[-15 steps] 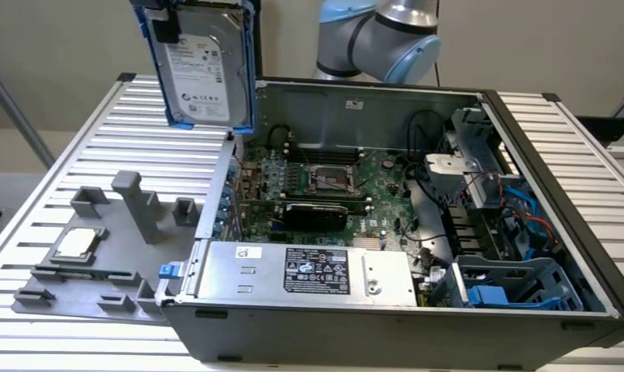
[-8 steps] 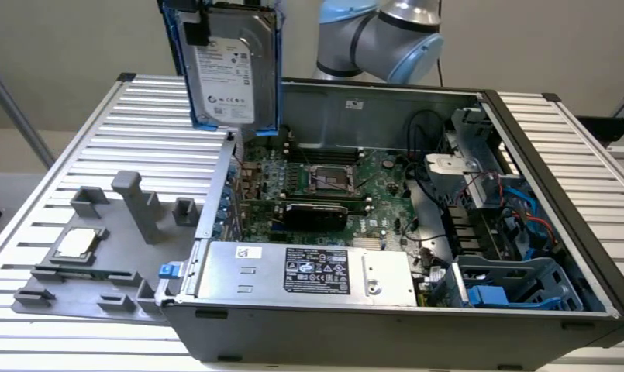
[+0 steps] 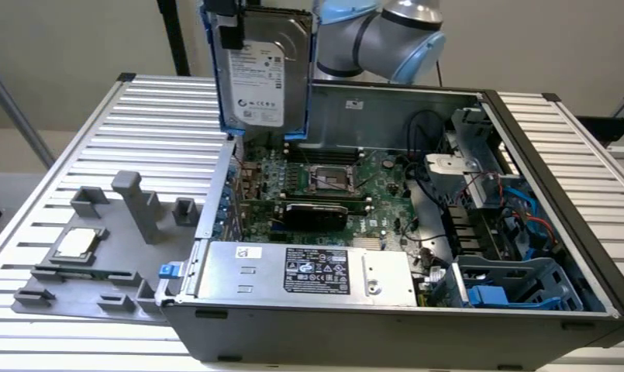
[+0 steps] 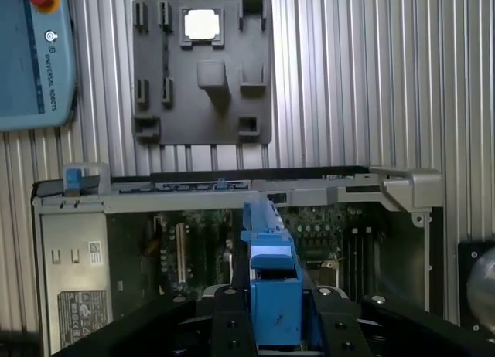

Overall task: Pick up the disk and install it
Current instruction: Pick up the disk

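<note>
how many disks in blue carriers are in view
1: the disk, upright in the gripper above the open computer case; others may be hidden in its drive bays.

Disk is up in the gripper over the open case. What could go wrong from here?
1. The gripper holds the disk upright by its blue carrier, above the motherboard. A slip would likely drop it onto the board.
2. The blue-grey bay at the exterior view's right has loose cables beside it. The disk might snag them if it is carried that way.
</note>
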Robot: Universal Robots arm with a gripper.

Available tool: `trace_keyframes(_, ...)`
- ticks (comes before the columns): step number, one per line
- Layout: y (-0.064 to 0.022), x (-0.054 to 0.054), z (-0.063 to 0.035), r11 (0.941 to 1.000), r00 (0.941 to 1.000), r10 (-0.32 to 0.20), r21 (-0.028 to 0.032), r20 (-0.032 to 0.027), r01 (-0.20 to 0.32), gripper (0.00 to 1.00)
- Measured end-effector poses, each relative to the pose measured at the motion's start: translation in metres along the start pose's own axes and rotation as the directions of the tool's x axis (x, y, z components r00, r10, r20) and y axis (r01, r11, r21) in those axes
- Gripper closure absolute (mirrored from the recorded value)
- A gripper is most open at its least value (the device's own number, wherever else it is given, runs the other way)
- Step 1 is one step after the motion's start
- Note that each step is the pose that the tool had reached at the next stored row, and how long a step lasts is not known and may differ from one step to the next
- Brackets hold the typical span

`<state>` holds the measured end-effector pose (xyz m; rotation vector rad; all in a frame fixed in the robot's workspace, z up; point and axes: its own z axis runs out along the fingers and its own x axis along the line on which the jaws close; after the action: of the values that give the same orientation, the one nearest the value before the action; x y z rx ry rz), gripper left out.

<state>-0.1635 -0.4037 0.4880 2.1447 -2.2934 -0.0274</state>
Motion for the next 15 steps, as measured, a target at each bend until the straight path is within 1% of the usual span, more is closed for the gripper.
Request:
trace_keyframes(4, -0.0182, 0.005, -0.0003, 1.0, 1.0, 0.0, -0.0001, 0.0, 0.0, 1.0)
trace_keyframes(15, -0.0583, 0.028, -0.0011, 1.0, 1.0, 0.0, 0.0, 0.0, 0.0, 1.0)
